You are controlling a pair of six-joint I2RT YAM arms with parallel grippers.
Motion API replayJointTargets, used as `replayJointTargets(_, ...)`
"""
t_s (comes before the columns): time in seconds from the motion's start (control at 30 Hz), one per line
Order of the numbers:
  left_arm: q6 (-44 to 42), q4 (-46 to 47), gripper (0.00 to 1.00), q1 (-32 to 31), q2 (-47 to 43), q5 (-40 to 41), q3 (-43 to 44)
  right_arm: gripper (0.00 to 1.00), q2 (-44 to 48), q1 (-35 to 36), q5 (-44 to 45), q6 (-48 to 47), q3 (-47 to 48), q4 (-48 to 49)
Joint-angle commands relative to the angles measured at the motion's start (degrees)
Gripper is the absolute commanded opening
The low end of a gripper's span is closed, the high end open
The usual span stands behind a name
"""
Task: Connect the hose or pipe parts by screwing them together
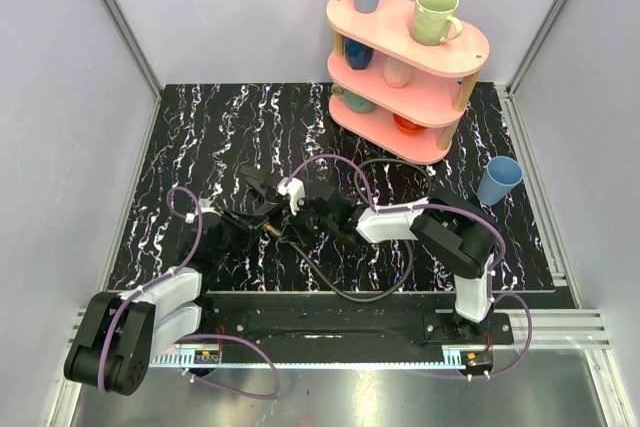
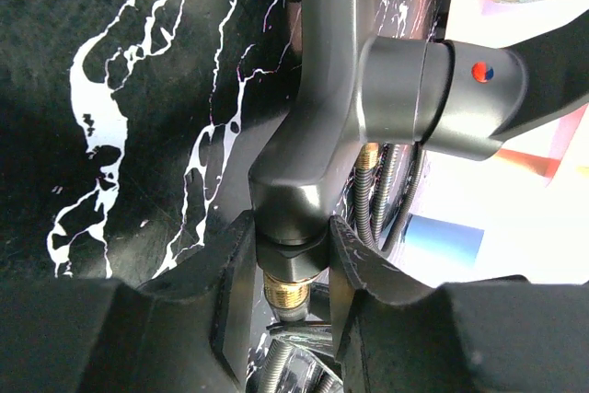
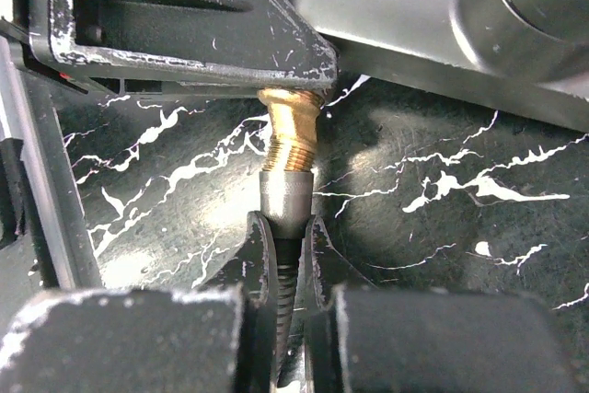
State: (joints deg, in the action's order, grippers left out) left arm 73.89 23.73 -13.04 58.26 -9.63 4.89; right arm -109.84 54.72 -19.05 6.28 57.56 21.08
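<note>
A grey angular pipe part (image 2: 313, 135) with a side handle (image 2: 442, 94) ends in a black nut and a brass thread (image 2: 287, 290). My left gripper (image 2: 290, 250) is shut on that nut, one finger on each side. In the right wrist view my right gripper (image 3: 287, 227) is shut on a thin black ribbed hose (image 3: 287, 287), just below its silver ferrule (image 3: 287, 195). The ferrule meets the brass thread (image 3: 290, 131), which runs up, slightly tilted, behind the left finger. From above, the left gripper (image 1: 256, 224) and the right gripper (image 1: 303, 227) meet at mid-table.
The hose loops over the black marbled mat (image 1: 200, 137) toward the near edge (image 1: 350, 292). More ribbed hoses (image 2: 368, 190) lie behind the pipe part. A pink shelf (image 1: 410, 57) with cups stands at the back right, and a blue cup (image 1: 498, 180) stands beside the right arm.
</note>
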Motion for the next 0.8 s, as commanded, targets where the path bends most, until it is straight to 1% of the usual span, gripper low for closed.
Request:
replayJointTargets(0.0, 3.9, 5.5, 0.0, -0.3, -0.5, -1.3, -1.5, 0.0, 1.4, 1.1, 9.5, -1.3, 2.3, 4.4)
replayJointTargets(0.07, 5.6, 6.2, 0.0, -0.5, -0.5, -1.3, -1.7, 0.0, 1.4, 1.3, 11.0, -0.2, 1.6, 6.3)
replayJointTargets(0.13, 7.1, 5.6, 0.0, -1.1, -1.0, -0.6, -1.8, 0.0, 1.5, 2.0, 14.9, 0.5, 1.2, 7.2)
replayJointTargets(0.23, 8.2, 5.1, 0.0, -2.4, -1.7, 1.6, -2.1, 0.0, 1.7, 2.8, 18.3, 2.3, -0.2, 9.6)
replayJointTargets(0.33, 8.0, 5.4, 0.0, -3.4, -1.3, 2.4, -1.6, 0.0, 1.6, 2.9, 16.4, 2.9, -0.1, 10.4)
replayJointTargets(0.5, 7.8, 7.6, 0.0, -3.7, -0.2, 0.7, -2.1, 0.0, 0.7, 2.9, 11.9, 1.1, -0.3, 11.3)
replayJointTargets(0.6, 7.0, 7.8, 0.0, -3.7, -0.5, -0.6, -2.3, 0.0, 1.0, 2.9, 11.1, 0.3, -0.5, 11.9)
replayJointTargets(0.7, 5.2, 6.4, 0.0, -3.7, -1.0, -2.2, -1.8, 0.0, 1.5, 2.8, 9.1, -2.2, -1.3, 12.7)
replayJointTargets(0.77, 3.2, 3.7, 0.0, -3.7, -1.5, -3.4, -0.8, 0.0, 2.1, 2.8, 8.3, -4.6, -2.1, 12.6)
